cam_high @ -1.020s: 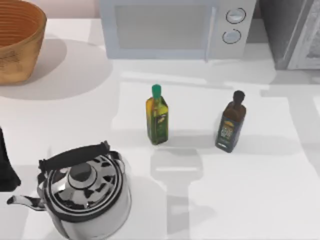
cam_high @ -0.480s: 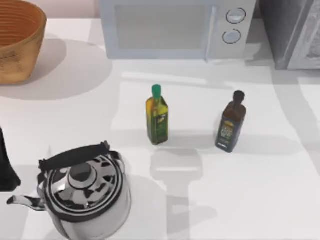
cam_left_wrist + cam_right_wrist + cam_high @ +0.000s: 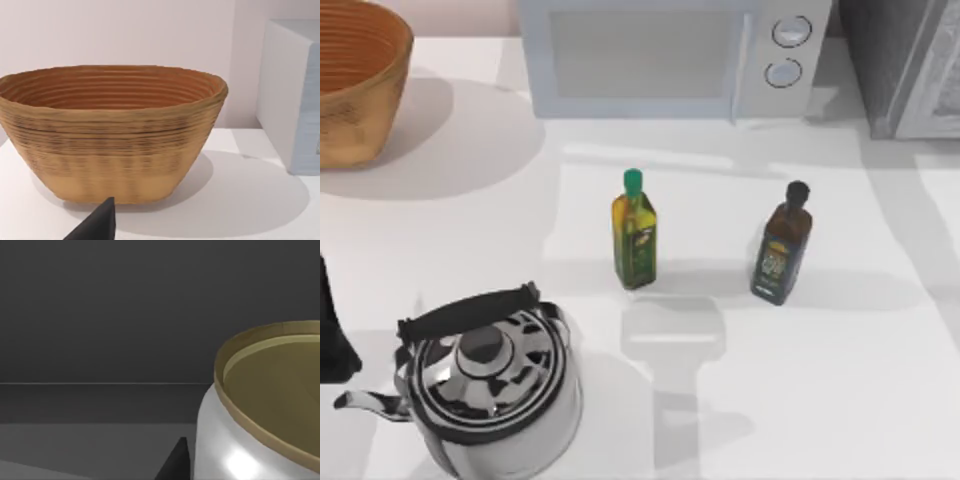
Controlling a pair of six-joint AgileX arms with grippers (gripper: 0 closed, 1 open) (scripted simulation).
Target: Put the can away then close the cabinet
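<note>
Right end effector's dark fingertip (image 3: 172, 462) sits beside the can (image 3: 260, 410) inside a dark cabinet interior in the right wrist view; whether it grips, I cannot tell. Top view: cabinet (image 3: 905, 65) at the bench's far right, 2 bottles and a kettle (image 3: 485, 385) elsewhere. Left wrist view: left arm parked facing a basket (image 3: 110, 130). Placing appears underway; next comes release, withdrawal, then closing the door.

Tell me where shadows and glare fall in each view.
Top view: soft shadows trail right of the basket and both bottles, and the kettle carries mirror reflections. Left wrist view: the basket's shadow pools on the counter. Right wrist view: dim grey interior, with one bright highlight on the can.
</note>
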